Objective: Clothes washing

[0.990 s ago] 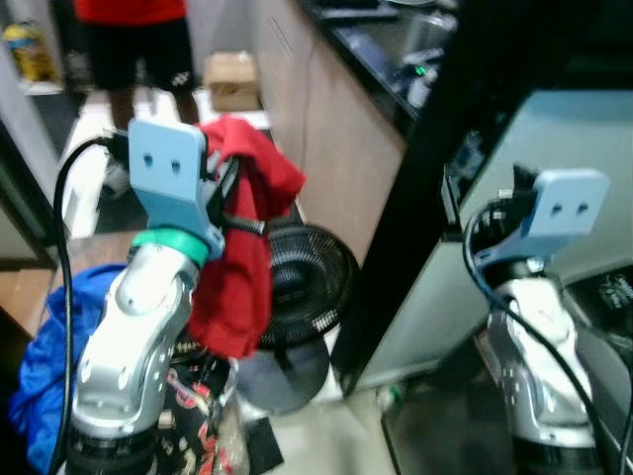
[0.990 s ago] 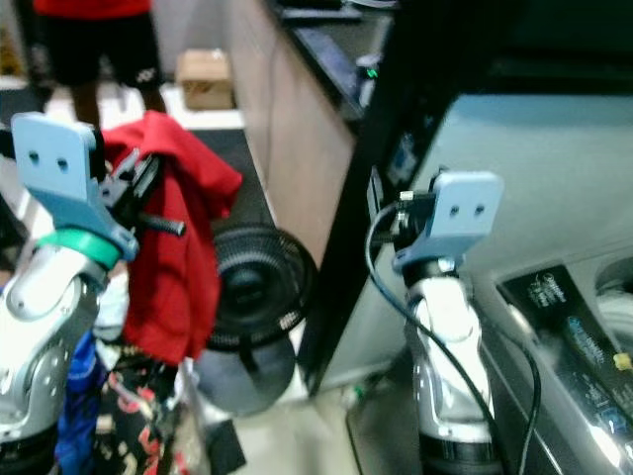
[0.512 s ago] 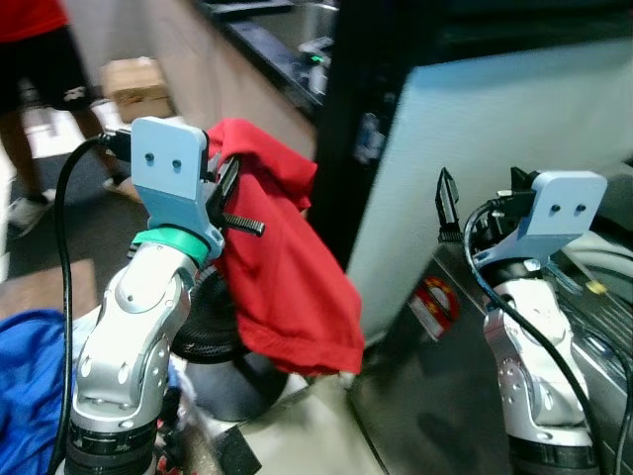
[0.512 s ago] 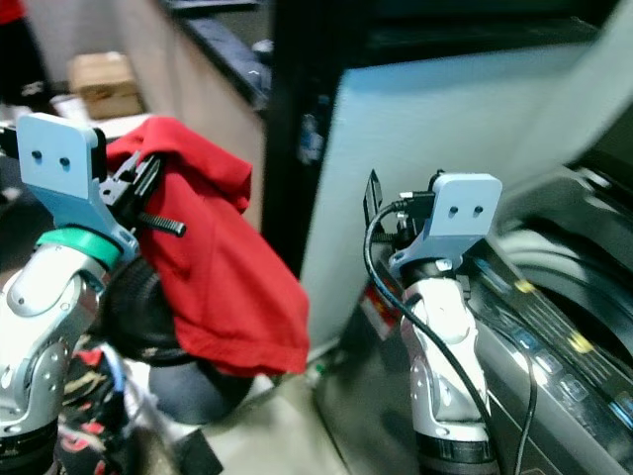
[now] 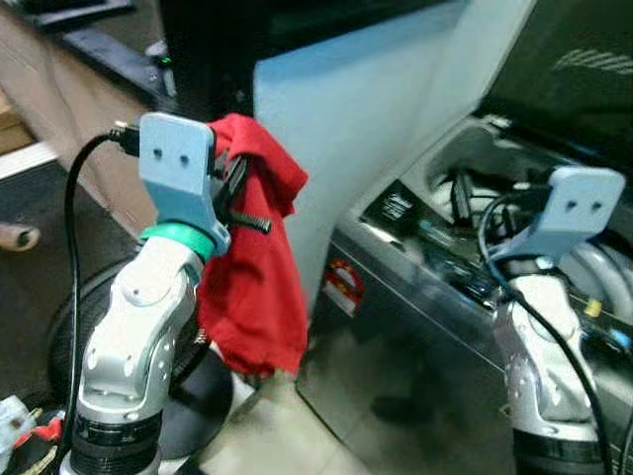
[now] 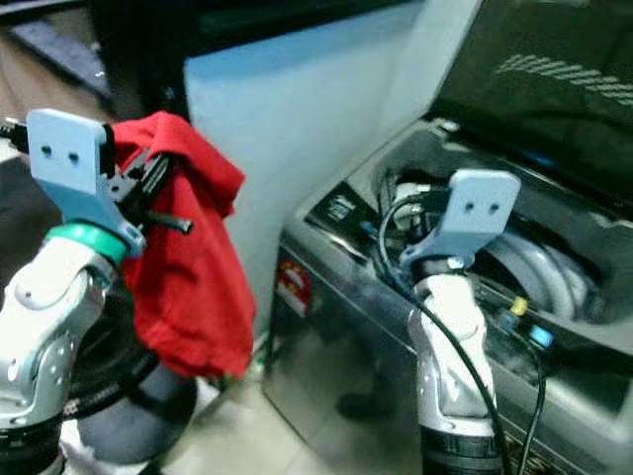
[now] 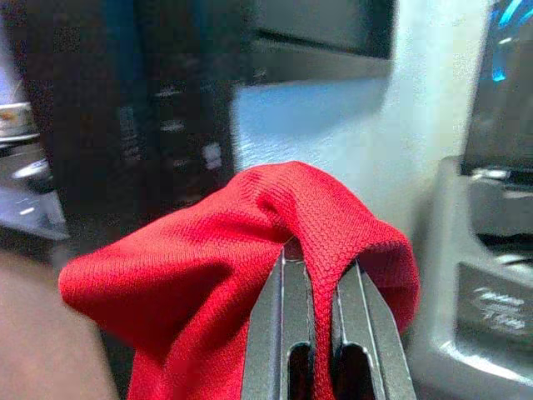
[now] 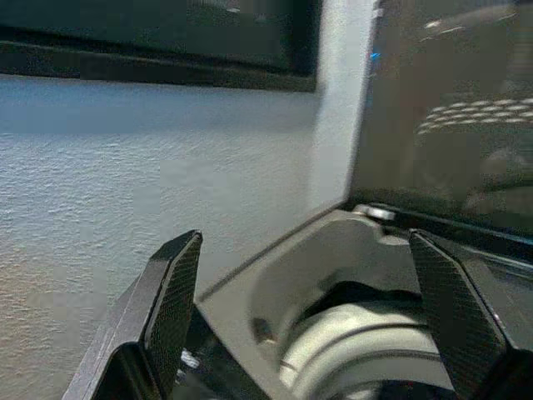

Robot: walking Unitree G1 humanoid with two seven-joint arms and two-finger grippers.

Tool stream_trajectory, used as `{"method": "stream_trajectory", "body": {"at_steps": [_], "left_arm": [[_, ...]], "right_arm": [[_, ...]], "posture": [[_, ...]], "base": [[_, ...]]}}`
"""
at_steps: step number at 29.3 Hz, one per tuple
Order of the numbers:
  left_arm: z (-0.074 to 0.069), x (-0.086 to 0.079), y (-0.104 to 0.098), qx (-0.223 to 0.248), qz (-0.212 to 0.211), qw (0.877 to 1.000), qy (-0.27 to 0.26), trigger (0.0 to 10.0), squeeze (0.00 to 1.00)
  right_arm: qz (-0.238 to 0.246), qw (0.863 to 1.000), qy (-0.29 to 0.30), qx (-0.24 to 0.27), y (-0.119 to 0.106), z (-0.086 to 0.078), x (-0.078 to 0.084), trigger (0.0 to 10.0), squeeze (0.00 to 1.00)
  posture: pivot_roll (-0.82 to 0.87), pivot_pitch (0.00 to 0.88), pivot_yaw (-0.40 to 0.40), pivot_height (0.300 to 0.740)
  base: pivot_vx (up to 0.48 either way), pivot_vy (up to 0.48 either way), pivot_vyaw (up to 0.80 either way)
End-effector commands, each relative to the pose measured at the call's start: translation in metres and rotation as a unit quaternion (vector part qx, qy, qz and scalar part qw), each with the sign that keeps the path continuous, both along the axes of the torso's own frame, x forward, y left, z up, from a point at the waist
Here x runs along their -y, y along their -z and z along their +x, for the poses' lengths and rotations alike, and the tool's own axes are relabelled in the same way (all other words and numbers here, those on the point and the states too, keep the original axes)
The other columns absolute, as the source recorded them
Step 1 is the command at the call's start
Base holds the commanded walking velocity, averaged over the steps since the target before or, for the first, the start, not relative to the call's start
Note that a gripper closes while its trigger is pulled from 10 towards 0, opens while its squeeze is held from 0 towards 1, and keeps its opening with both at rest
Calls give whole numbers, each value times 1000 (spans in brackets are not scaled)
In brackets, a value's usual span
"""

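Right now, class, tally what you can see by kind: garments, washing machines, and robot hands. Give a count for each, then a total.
Garments: 1, the red shirt, held in the left hand
Washing machines: 1, the washer, lid up
Robot hands: 2, left and the open right hand
Total: 4

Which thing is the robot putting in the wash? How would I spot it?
Find the grey top-loading washing machine with its lid up. Left of it, the left pincer is shut on a crumpled red cloth garment, the one bright red thing hanging there.
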State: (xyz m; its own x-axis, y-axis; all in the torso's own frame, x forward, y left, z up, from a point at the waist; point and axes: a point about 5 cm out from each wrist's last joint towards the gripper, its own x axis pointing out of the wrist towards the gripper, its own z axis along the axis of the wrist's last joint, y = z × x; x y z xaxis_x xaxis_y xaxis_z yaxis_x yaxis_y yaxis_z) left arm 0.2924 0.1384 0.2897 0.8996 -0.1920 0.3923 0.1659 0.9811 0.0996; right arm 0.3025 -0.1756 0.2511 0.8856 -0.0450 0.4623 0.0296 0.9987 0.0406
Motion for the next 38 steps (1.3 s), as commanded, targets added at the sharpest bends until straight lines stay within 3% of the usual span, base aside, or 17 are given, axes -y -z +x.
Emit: {"method": "stream_trajectory", "body": {"at_steps": [1, 17, 29, 38], "left_arm": [[-4, 0, -5, 15, -1, 1000, 1, 10000, 0], [-3, 0, -6, 18, -8, 1000, 4, 10000, 0], [-2, -2, -7, 20, -6, 1000, -3, 10000, 0], [-2, -2, -7, 19, -6, 1000, -5, 10000, 0]], "right_arm": [[3, 1000, 3, -5, 3, -1, 1, 10000, 0], [4, 1000, -2, -4, 1, 1, 0, 10000, 0], [53, 999, -5, -6, -1, 3, 4, 10000, 0], [57, 998, -3, -7, -1, 3, 5, 10000, 0]], "posture": [[45, 56, -12, 740], [47, 47, -17, 740], [49, 43, -17, 740], [49, 50, -17, 740]], "base": [[0, 0, -800], [0, 0, -800], [0, 0, -800], [0, 0, -800]]}}
